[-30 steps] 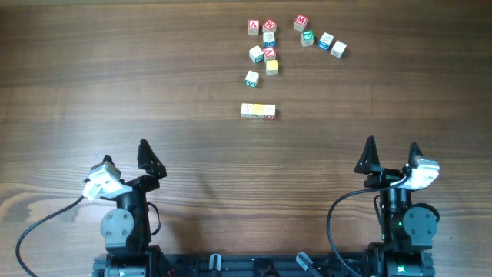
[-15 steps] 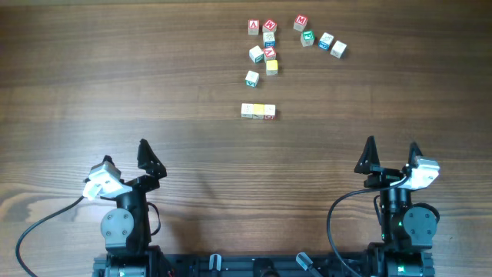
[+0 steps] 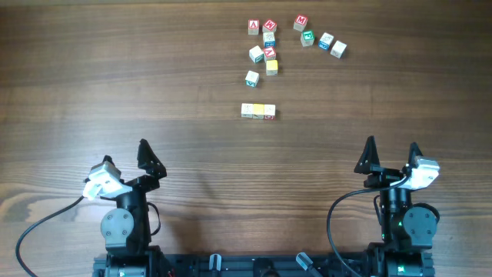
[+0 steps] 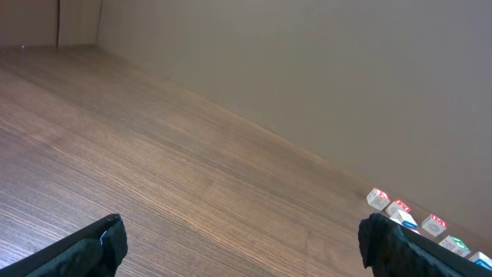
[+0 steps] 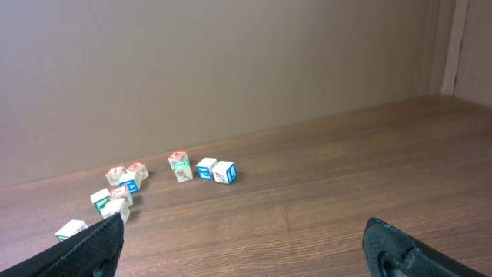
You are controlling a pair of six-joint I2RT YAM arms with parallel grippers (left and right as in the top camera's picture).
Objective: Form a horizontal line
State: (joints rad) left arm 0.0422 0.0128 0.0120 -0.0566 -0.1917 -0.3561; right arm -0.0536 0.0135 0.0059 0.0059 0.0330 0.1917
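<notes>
Wooden table (image 3: 115, 77) holds one three-cube horizontal line (image 3: 258, 111), eleven loose cubes (image 3: 269, 52); left pincer (image 4: 242, 246) and right pincer (image 5: 246, 246) gape apart.

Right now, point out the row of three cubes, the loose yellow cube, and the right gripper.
row of three cubes (image 3: 258, 111), overhead view, on the middle yellow cube.
loose yellow cube (image 3: 271, 66), overhead view, on its top face.
right gripper (image 3: 391, 146), overhead view, midway between its fingertips.

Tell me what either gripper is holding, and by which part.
Nothing: the left gripper and right gripper are open and empty, away from the row of three wooden letter cubes.
</notes>
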